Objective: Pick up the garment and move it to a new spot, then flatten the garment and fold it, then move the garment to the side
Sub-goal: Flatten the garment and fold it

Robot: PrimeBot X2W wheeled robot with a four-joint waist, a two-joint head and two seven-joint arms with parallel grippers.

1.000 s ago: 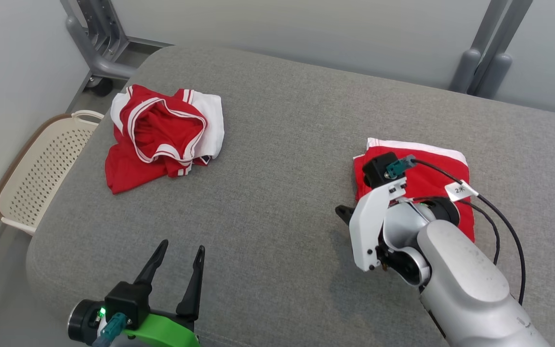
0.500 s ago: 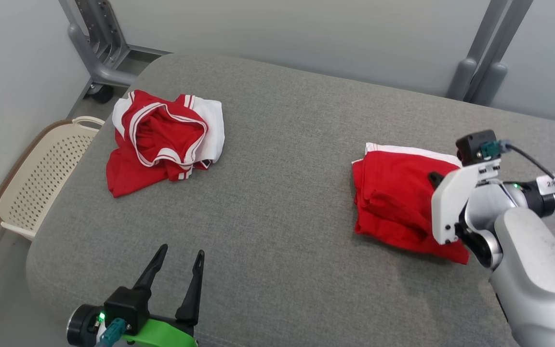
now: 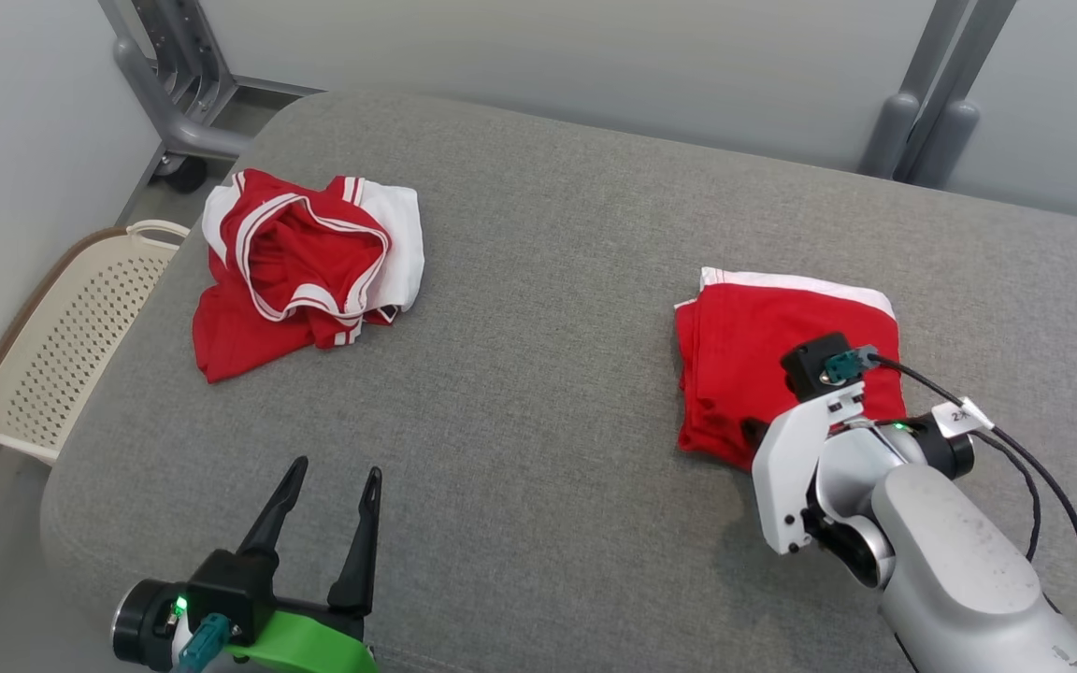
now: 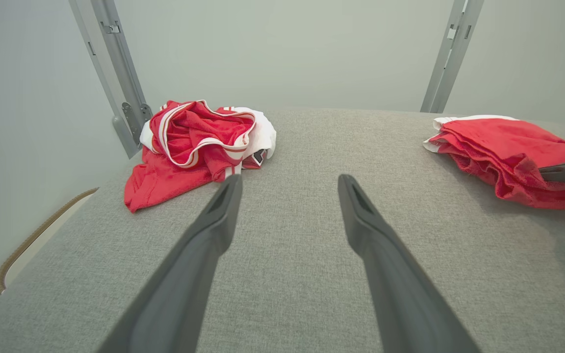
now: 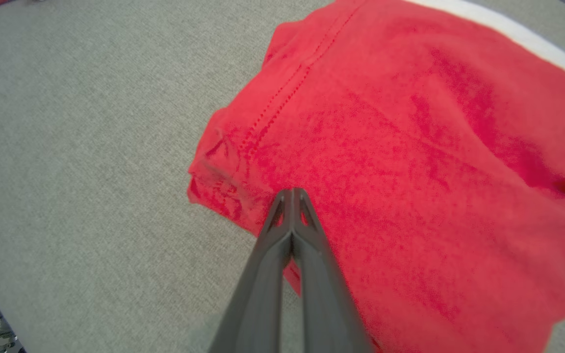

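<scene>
Grey surface (image 3: 548,280) carries the folded garment (image 3: 782,327) near its right edge; my right pincer (image 5: 292,193), pressed together, rests on its near corner (left pincer (image 3: 337,467) spread, idle). Pushing could drag top layers and spoil the fold.

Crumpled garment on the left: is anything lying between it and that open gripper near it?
Nothing visible. Bare grey cushion runs from the open left gripper to the crumpled garment. The folded garment lies well off to the right, where the shut right gripper points at its near edge.
</scene>
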